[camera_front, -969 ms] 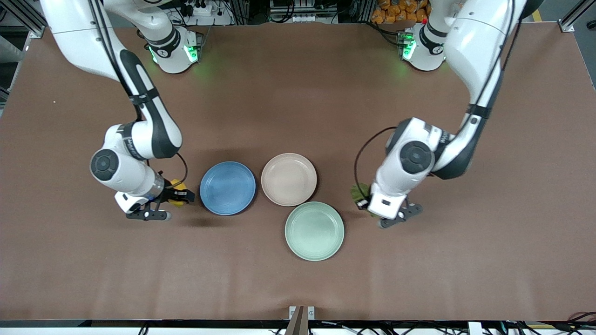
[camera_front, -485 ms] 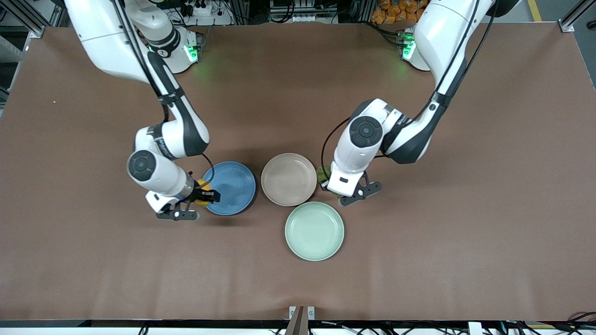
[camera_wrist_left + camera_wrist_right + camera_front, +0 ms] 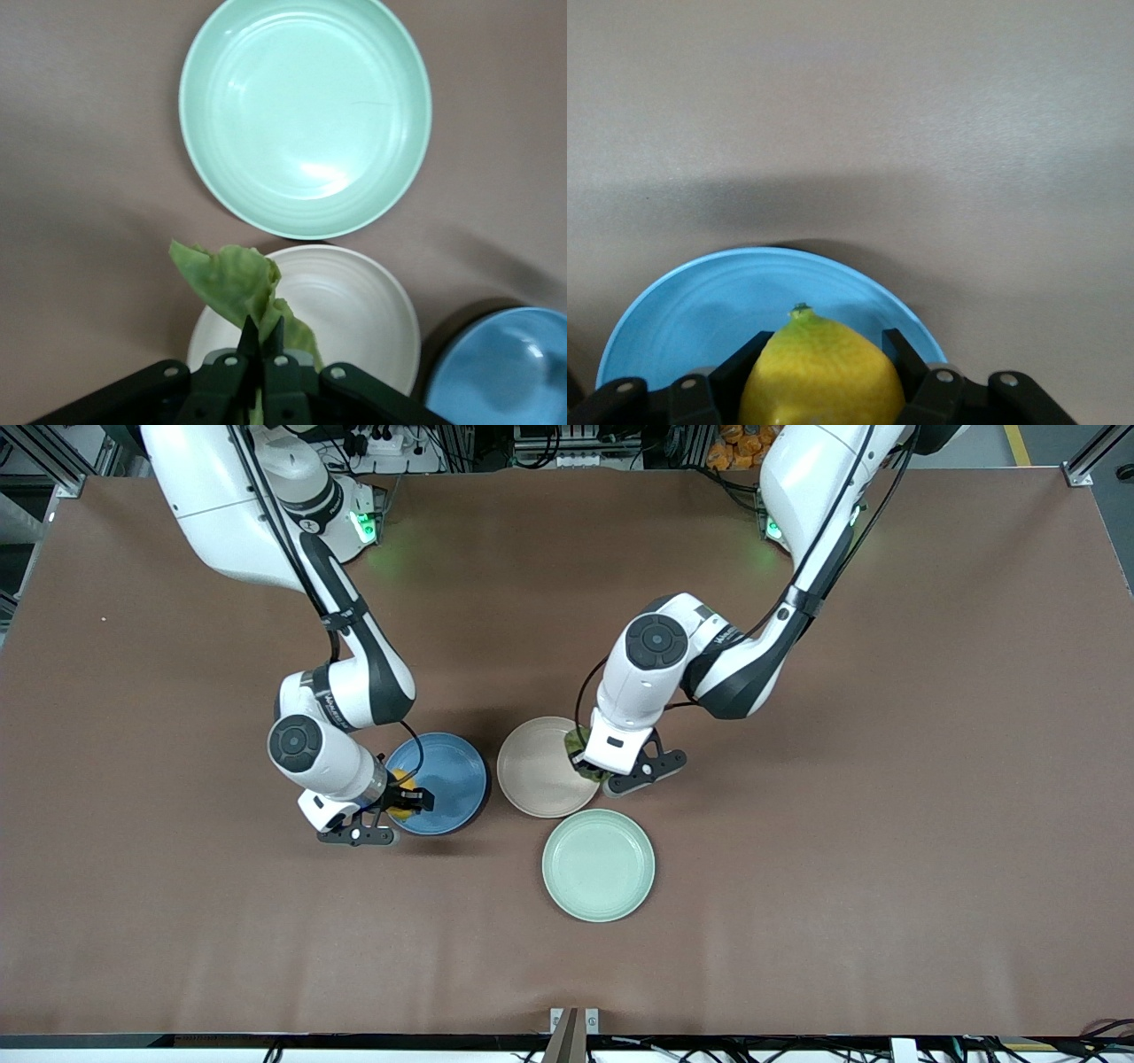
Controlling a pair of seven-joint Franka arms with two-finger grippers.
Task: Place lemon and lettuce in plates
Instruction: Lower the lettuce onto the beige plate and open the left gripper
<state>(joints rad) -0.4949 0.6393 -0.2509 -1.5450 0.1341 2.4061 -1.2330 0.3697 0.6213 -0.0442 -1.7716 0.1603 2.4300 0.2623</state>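
Observation:
My right gripper (image 3: 409, 801) is shut on the yellow lemon (image 3: 403, 798) and holds it over the edge of the blue plate (image 3: 447, 771) toward the right arm's end; the right wrist view shows the lemon (image 3: 819, 372) between the fingers above the blue plate (image 3: 682, 310). My left gripper (image 3: 585, 766) is shut on the green lettuce (image 3: 579, 744) over the beige-pink plate's (image 3: 536, 766) edge toward the left arm's end. In the left wrist view the lettuce (image 3: 232, 279) hangs from the fingertips over the beige plate (image 3: 354, 310).
A pale mint-green plate (image 3: 598, 864) lies nearer to the front camera than the beige plate; it also shows in the left wrist view (image 3: 306, 115). The blue plate's rim shows in the left wrist view (image 3: 496, 372). Brown table cloth (image 3: 886, 824) surrounds the plates.
Both arms have moved inward toward the plates. The right gripper brought the lemon over the blue plate's edge; the left gripper brought the lettuce over the beige plate's edge.

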